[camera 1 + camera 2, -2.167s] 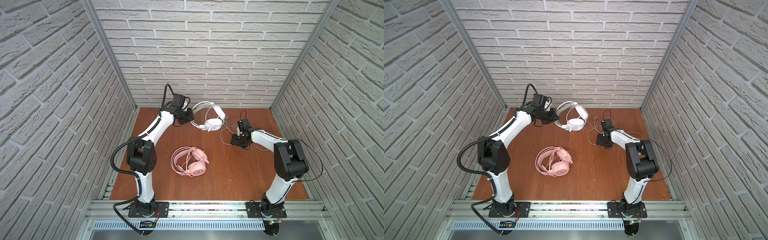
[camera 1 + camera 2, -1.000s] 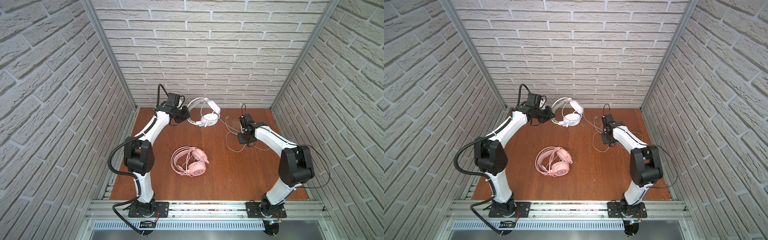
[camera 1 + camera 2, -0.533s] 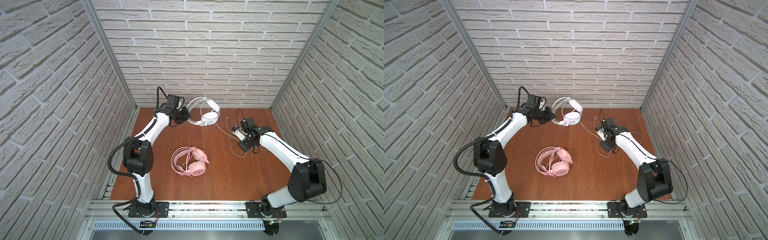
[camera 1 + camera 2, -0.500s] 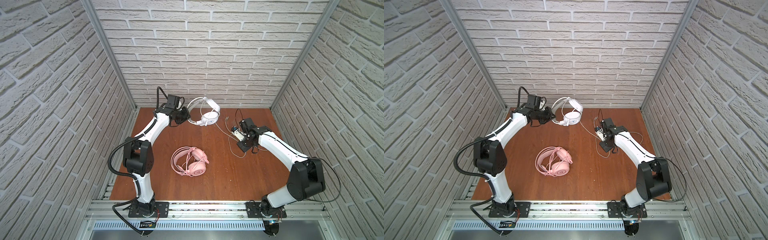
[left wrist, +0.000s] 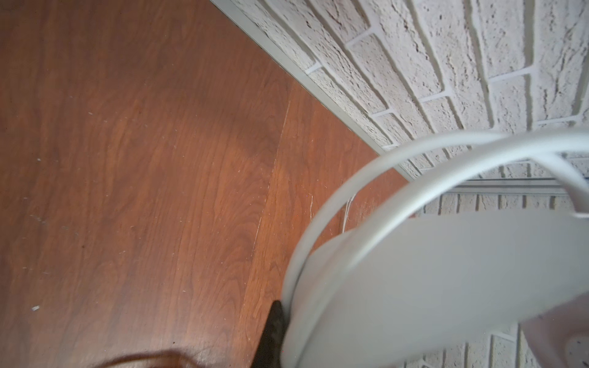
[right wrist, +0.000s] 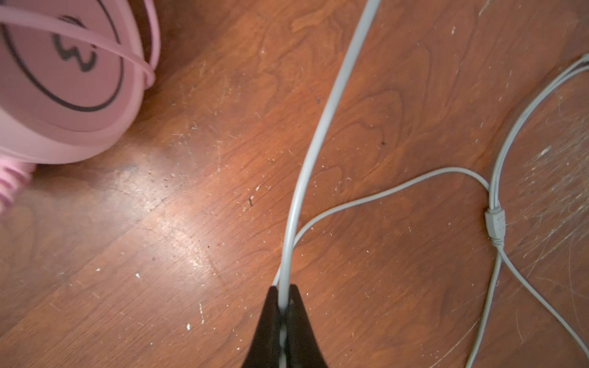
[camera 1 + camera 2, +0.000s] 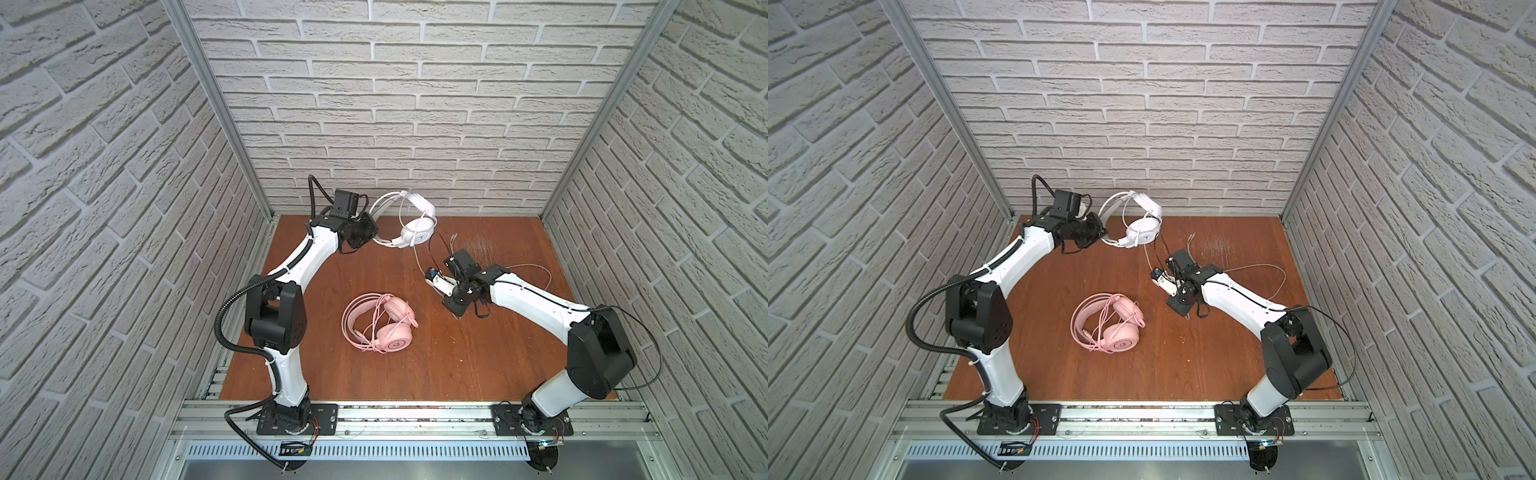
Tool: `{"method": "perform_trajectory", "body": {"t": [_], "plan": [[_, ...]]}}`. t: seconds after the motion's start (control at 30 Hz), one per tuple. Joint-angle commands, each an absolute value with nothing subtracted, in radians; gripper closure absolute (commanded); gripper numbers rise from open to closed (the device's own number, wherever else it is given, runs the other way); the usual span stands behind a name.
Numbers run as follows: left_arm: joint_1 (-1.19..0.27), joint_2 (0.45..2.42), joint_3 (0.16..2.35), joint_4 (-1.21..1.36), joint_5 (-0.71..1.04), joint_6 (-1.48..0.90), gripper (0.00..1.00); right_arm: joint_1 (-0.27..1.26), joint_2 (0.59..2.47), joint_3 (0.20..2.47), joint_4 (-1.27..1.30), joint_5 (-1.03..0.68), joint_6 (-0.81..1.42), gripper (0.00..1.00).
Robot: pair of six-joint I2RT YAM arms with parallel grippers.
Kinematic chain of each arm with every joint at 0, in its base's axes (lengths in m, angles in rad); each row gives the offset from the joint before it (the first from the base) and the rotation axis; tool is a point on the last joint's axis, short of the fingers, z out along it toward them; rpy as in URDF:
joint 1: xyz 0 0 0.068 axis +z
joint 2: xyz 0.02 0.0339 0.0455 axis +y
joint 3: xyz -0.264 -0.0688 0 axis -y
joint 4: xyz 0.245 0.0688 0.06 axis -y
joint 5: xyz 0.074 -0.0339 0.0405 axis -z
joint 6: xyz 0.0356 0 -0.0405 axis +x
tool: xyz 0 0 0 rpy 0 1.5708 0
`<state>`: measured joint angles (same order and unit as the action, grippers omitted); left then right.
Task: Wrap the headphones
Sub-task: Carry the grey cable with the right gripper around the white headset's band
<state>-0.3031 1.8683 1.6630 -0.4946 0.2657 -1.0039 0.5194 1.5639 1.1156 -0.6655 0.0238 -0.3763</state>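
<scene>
Even, bright, diffuse light; sharp top views.
Wrist views: white headband (image 5: 414, 178) blurred close-up; tabletop (image 6: 178, 229) glare toward 8 o'clock.

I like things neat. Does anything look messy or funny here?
Yes. The white headphones are held up at the back, and their grey cord sprawls in loose loops on the table instead of being wrapped. The pink headphones lie neatly with their cord wound around them.
</scene>
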Motion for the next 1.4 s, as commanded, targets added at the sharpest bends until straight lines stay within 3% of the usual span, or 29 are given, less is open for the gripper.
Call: {"method": "perform_trajectory", "body": {"t": [0.0,0.33,0.67,0.87,1.37], "plan": [[-0.301,1.827,1.688,-0.471,0.219,-1.031,1.0,0.556,1.485,1.092,-0.597,-0.018,-0.422,0.95],[-0.34,1.893,1.768,-0.594,0.092,-0.992,1.0,0.643,1.427,1.112,-0.554,-0.122,-0.53,0.95],[-0.389,1.948,1.846,-0.732,-0.057,-0.897,1.0,0.647,1.43,1.288,-0.729,-0.231,-0.684,0.95],[-0.4,1.966,1.848,-0.737,-0.074,-0.866,1.0,0.646,1.413,1.348,-0.749,-0.207,-0.713,0.94],[-0.434,1.984,1.852,-0.782,-0.113,-0.744,1.0,0.511,1.468,1.562,-0.736,-0.195,-0.79,0.94]]}}
